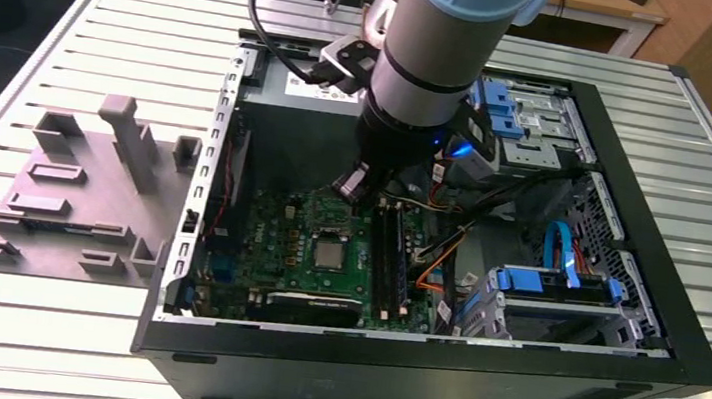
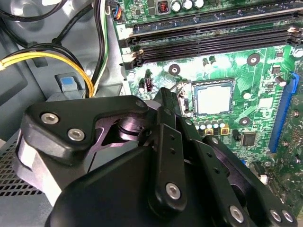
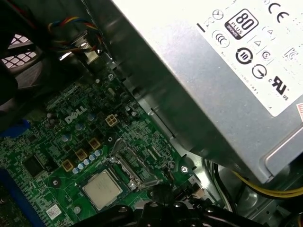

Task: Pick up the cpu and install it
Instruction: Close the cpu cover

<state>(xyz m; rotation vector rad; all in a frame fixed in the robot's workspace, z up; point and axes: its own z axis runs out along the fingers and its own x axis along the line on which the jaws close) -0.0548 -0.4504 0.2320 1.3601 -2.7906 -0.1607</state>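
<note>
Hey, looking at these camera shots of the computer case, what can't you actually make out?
Exterior view: the arm hides part of the motherboard, and the cpu is too small to judge how it sits.
Second wrist view: the gripper body covers much of the motherboard beside the cpu.
First wrist view: the power supply blocks whatever lies behind it; the gripper is cut off by the picture's edge.

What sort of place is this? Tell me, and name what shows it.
Probably a robotics lab bench for computer assembly: a robot arm reaches into an open desktop computer case lying on a slotted aluminium table, with a grey plastic fixture tray beside it.
</note>
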